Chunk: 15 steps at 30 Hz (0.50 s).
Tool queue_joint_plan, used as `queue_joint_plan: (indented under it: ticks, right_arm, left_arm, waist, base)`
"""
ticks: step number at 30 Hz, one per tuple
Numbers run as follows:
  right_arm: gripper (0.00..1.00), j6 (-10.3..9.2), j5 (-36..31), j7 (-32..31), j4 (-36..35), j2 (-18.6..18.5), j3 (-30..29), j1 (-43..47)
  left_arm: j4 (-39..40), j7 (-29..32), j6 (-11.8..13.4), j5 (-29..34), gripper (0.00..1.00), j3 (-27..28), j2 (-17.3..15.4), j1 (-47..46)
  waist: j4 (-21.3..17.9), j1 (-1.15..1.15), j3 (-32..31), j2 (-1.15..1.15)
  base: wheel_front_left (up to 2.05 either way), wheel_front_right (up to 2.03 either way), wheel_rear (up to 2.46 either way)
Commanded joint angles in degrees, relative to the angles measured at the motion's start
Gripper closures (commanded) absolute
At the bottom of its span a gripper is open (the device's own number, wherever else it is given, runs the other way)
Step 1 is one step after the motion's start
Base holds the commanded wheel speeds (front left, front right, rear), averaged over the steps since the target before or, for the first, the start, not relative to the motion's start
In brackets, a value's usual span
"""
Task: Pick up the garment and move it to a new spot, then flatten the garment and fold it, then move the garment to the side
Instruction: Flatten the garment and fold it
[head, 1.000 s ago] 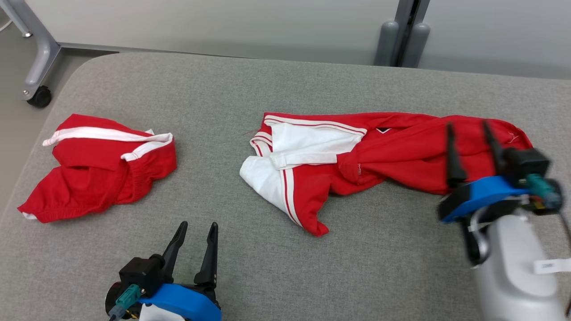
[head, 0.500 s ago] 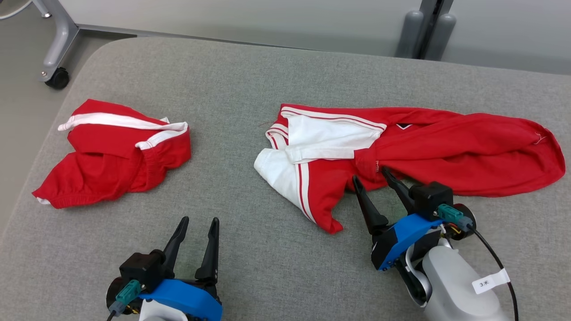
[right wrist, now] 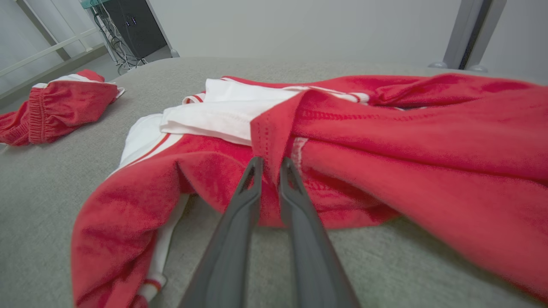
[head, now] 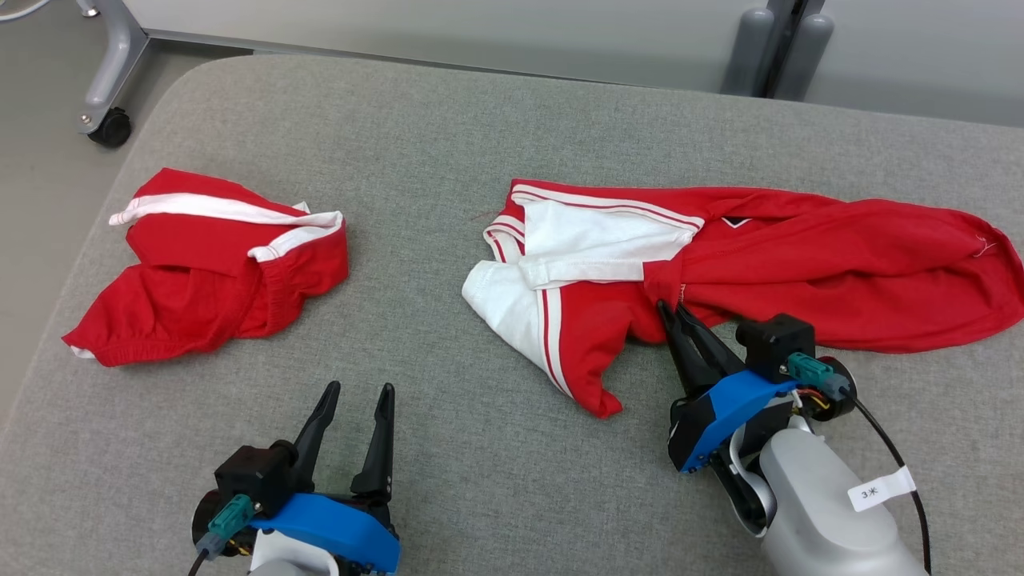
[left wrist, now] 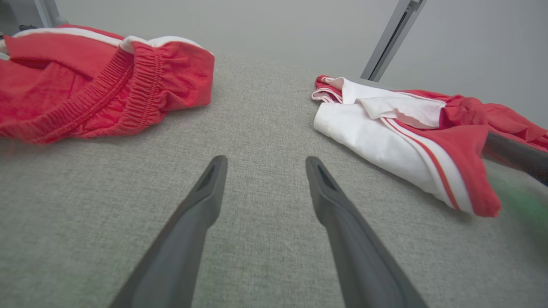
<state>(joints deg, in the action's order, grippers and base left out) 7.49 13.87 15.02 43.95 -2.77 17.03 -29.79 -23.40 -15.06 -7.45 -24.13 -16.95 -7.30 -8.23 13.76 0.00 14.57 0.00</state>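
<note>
Pinching a stitched red fold of the garment [head: 800, 256] between the right fingers [head: 682, 352], drawn almost together with just that fold between the tips. Seen along the right fingers [right wrist: 236, 226]: red body of the garment [right wrist: 406, 128] bunched ahead and to the right of the tips, white panel with red stripes ahead to the left, a red flap lying just left of the left finger, all resting on the grey desk [right wrist: 51, 192]. Released and spread wide: the left fingers [head: 376, 448], grasping nothing, tips over bare desk [head: 480, 480]. Seen along the left fingers [left wrist: 192, 231]: garment [left wrist: 385, 132] ahead and to the right of the tips, well apart from them; second red garment [left wrist: 85, 77], with gathered waistband and white stripe, ahead to the left, likewise apart. Far ahead and left of the left fingers, past the desk edge, a grey frame leg on a black caster [head: 110, 128].
</note>
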Motion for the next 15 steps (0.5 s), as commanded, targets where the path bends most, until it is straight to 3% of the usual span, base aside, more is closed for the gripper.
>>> queue_joint_plan:
  ticks: [1,8,15]
  right_arm:
    - [1.00,0.00,0.65,0.22,0.13,-0.23,-0.23,-0.96]
    - [1.00,0.00,0.97,0.22,-3.54,-0.24,-1.45,0.40]
    - [1.00,0.00,-1.58,0.22,-13.29,-0.51,-8.22,8.46]
  left_arm:
    - [-0.12,-0.17,-0.08,-0.12,0.00,0.24,-0.34,-0.50]
    - [-0.48,-0.17,-0.08,0.29,0.00,1.06,-0.51,1.06]
    - [-0.54,-0.17,-0.07,1.37,0.00,2.35,0.12,3.28]
  waist:
    - [0.01,0.00,-0.02,0.00]
    - [-1.66,0.00,-1.75,0.00]
    - [-6.50,0.00,-5.96,0.00]
  base:
    - [0.00,0.00,0.00]
    - [0.00,0.00,0.00]
    - [0.00,0.00,0.00]
